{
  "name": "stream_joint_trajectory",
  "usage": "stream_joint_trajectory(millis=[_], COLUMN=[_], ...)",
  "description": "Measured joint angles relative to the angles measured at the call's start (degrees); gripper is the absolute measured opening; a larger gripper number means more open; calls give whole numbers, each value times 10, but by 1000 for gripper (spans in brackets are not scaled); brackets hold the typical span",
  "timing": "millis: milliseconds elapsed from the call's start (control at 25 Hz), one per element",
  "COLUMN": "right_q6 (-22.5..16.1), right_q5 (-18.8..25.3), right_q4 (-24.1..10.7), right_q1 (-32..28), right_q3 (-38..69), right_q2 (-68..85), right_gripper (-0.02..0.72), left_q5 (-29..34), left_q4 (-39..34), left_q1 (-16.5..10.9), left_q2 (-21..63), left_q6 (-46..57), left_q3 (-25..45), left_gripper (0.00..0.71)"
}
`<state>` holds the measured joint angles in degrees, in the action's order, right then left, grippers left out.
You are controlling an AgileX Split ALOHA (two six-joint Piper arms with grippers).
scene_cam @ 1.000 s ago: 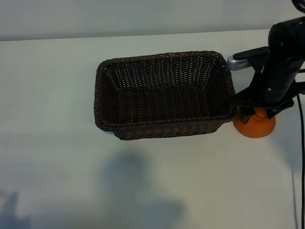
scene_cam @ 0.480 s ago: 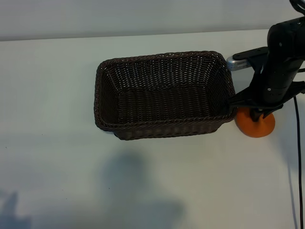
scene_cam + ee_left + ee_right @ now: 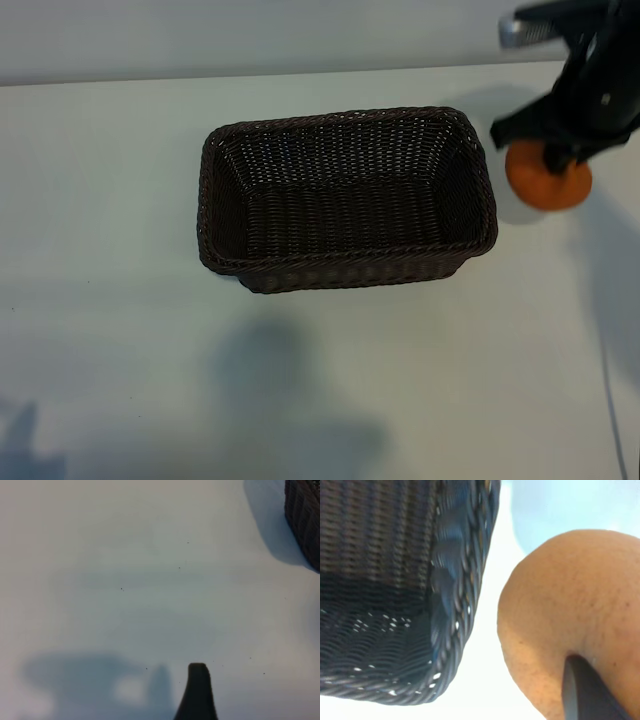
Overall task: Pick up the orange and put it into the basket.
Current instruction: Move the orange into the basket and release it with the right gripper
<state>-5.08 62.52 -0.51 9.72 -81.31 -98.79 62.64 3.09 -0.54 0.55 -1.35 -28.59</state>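
while our right gripper (image 3: pixel 556 158) is clamped on the knob at the top of the orange (image 3: pixel 549 180), the fruit hangs clear of the white table (image 3: pixel 120 300), just beside the basket (image 3: pixel 345 198) at its right end, near the far corner. from the right wrist we see the orange (image 3: pixel 560 620) close up, a dark fingertip (image 3: pixel 582 690) pressed into its skin, and the braided rim of the basket (image 3: pixel 455 605) just alongside. nothing lies inside the basket. our left gripper is out of the exterior view; its wrist camera shows one fingertip (image 3: pixel 197 692) over bare table, jaws standing wide apart, holding nothing.
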Motion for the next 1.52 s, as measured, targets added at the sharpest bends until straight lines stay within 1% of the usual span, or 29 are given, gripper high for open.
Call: stream_joint_trajectory(millis=[160, 360, 440, 560, 680, 800, 920, 1120, 1320, 1440, 1520], right_q6=[1, 1, 6, 8, 8, 5, 1, 0, -1, -1, -1], right_q5=[18, 23, 23, 25, 23, 25, 30, 33, 31, 26, 24], right_q4=[0, 5, 13, 31, 41, 46, 47, 47, 45, 45, 45], right_q1=[0, 6, 18, 49, 90, 122, 140, 148, 148, 148, 148], right_q3=[-27, -28, -36, -54, -76, -103, -133, -166, -171, -171, -174], right_q2=[1, 1, 1, 1, -4, -29, -70, -133, -170, -178, -178], right_gripper=[90, 90, 90, 90, 90, 90, 87, 87, 87, 112, 167], left_q5=[0, 0, 0, 0, 0, 0, 0, 0, 0, 0, 0], left_q4=[0, 0, 0, 0, 0, 0, 0, 0, 0, 0, 0], left_q1=[0, 0, 0, 0, 0, 0, 0, 0, 0, 0, 0], left_q2=[0, 0, 0, 0, 0, 0, 0, 0, 0, 0, 0], left_q6=[2, 2, 2, 2, 2, 2, 2, 2, 2, 2, 1], left_q3=[0, 0, 0, 0, 0, 0, 0, 0, 0, 0, 0], left_gripper=[594, 594, 594, 594, 594, 594, 594, 594, 594, 594, 594])
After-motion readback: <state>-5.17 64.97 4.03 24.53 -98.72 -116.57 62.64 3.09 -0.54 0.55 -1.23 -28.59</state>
